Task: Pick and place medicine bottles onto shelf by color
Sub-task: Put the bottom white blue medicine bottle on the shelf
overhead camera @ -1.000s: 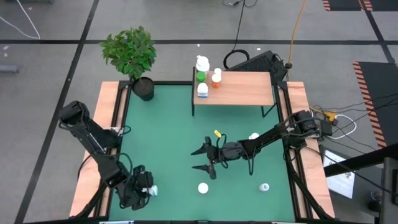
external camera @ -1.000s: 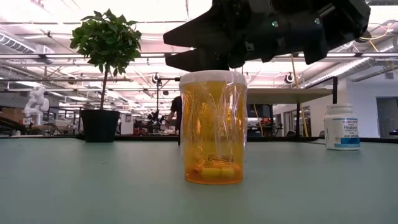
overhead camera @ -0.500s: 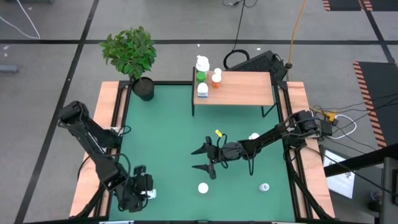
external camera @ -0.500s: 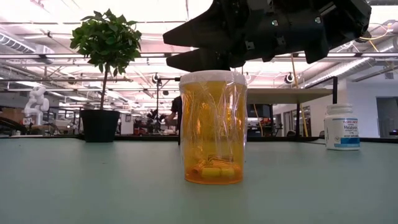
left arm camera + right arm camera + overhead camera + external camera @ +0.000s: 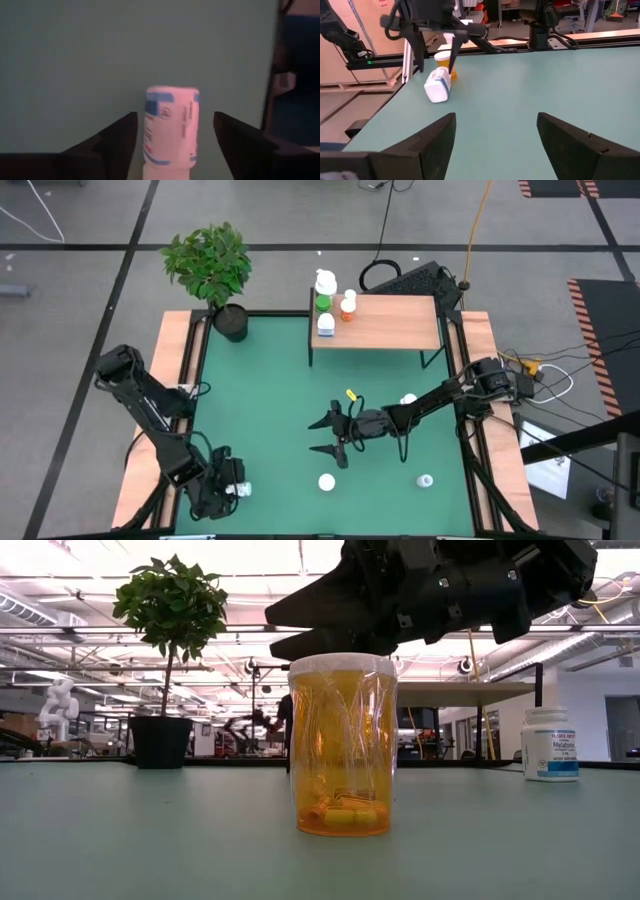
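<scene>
My left gripper (image 5: 172,145) stands open at the table's near left corner, pointing steeply down. Its fingers stand on either side of a white medicine bottle with a blue label (image 5: 171,125), with gaps showing on both sides. That bottle (image 5: 438,86) lies on its side on the green mat. My right gripper (image 5: 318,434) hangs open and level over the middle of the mat, with nothing between its fingers. An orange bottle with a white cap (image 5: 327,481) stands upright near the front edge. The shelf (image 5: 395,322) at the far edge carries several bottles at its left end (image 5: 326,323).
A potted plant (image 5: 212,265) stands at the far left corner. A white labelled bottle (image 5: 425,480) stands near the front right, another (image 5: 408,398) right of centre, and a small yellow tag is on my right gripper's cable. In the right wrist view a small orange bottle (image 5: 445,62) shows beyond the lying one.
</scene>
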`<state>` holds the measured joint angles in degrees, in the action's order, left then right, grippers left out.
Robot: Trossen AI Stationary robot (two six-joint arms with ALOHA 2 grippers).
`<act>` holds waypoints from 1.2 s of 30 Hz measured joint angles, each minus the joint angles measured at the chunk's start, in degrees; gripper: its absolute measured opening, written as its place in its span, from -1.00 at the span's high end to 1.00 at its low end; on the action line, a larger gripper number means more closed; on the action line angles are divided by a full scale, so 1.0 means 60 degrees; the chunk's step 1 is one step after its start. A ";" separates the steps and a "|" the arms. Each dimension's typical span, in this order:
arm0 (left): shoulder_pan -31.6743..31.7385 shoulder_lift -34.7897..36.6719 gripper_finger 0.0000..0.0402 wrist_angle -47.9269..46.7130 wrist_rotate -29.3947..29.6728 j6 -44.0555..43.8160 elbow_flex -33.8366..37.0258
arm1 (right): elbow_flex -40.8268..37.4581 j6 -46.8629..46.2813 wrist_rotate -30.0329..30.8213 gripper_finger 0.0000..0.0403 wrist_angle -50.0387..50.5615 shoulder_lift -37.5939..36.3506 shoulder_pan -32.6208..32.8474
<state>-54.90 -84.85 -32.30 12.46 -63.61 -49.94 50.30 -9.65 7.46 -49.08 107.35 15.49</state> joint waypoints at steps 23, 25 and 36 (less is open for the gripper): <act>0.0273 -0.1898 0.22 0.0226 -0.0113 0.3819 -0.0696 | -0.0011 -0.2609 -0.0032 -0.36 0.0638 0.0000 0.0129; 0.0452 -0.1907 0.22 0.0229 0.0237 0.5097 -0.0799 | -0.0011 -0.3176 -0.0150 -0.36 0.0570 0.0000 0.0192; 0.1594 -0.1900 0.04 0.0882 0.4428 1.4075 -0.1000 | -0.0007 -0.5037 -0.2128 -0.37 -0.0126 -0.0006 0.0180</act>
<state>-45.34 -96.25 -27.01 39.03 20.85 -55.94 50.26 -39.87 -5.31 -49.83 107.31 16.56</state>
